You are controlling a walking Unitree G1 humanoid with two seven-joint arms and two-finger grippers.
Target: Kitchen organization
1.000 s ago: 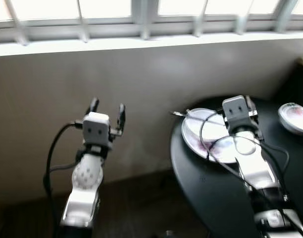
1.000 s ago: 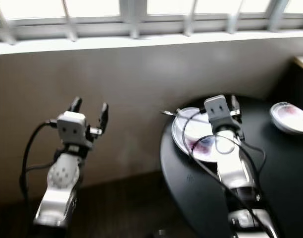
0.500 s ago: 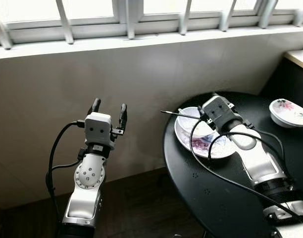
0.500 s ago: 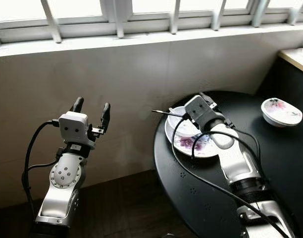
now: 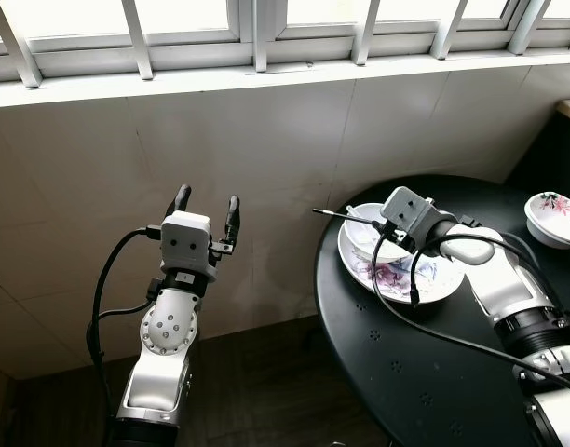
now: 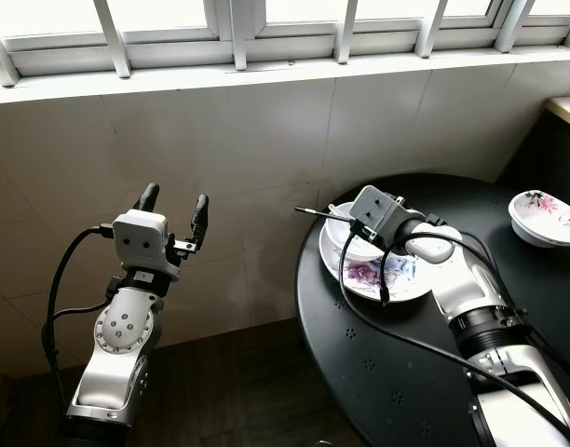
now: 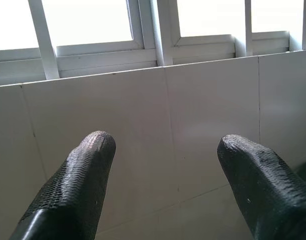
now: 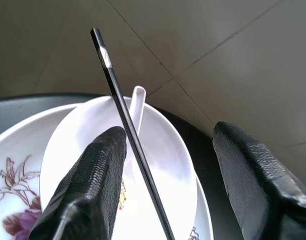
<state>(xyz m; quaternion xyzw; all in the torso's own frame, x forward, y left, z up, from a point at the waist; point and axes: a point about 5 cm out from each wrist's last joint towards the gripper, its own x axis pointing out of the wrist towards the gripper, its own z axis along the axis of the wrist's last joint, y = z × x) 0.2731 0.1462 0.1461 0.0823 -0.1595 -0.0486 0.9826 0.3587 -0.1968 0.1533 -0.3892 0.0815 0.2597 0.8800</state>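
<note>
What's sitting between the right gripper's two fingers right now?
In the right wrist view, the black chopstick and white spoon rise from the bowl between the open fingers.

Glossy ceramic plate (image 5: 425,282), matt black table (image 5: 434,372), textured rubbery fingertips (image 7: 93,155)

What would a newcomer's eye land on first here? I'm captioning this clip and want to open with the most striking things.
First, the right claw, open over a small white bowl that sits on a floral white plate at the back-left edge of the round black table; a thin black chopstick and a white spoon rest in the bowl. Next, the left claw, raised open before the tiled wall.
</note>
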